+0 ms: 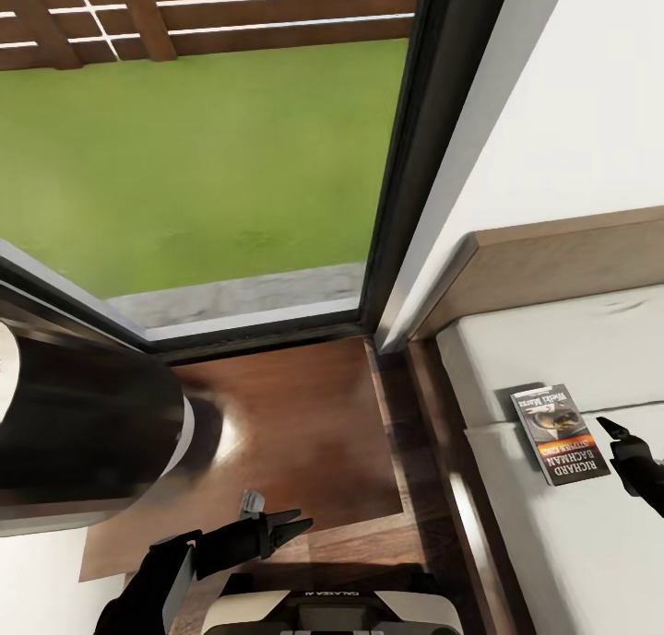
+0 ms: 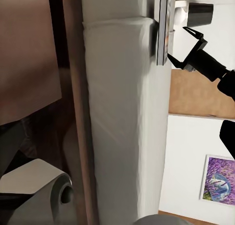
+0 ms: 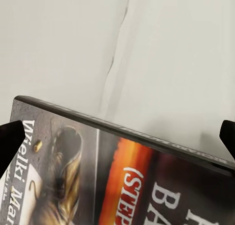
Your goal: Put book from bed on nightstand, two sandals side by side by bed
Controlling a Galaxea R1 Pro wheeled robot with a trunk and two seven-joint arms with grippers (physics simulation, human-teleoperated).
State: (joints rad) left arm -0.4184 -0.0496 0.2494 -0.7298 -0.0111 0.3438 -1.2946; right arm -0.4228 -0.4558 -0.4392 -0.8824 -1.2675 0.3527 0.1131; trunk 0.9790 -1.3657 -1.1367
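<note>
1. Reading upside down on the robot's own white chest plate (image 1: 327, 607), at the near edge of the head view, is lettering that looks like "GALAXEA", too small to be sure of.
2. Just ahead of the chest, the left gripper (image 1: 293, 528) hangs over the brown wood-plank floor (image 1: 304, 432), its two black fingers spread apart with nothing between them.
3. A large dark cylindrical lampshade stands over the floor on the left side of the head view.
4. To the right, the dark wooden side rail of the bed (image 1: 443, 432) borders the floor strip, and the pale mattress (image 1: 553, 543) lies beyond it.
5. The book (image 1: 559, 432) lies flat on the mattress close to its rail-side edge and near the headboard (image 1: 553, 257); its cover reads "RICHARD BACHMAN" below an orange band.
6. In the right wrist view the cover shows "Wielki Mar…" in white, with "(STEP" on the orange band; the rest is cut off.
7. The right gripper (image 1: 620, 437) sits just beside the book's far edge, jaws parted; the right wrist view shows a fingertip on either side of the book (image 3: 122, 176), not closed on it.
8. Beyond the floor strip stand the black window frame (image 1: 406, 156), green grass (image 1: 184, 156) and a slatted fence (image 1: 231, 8).
</note>
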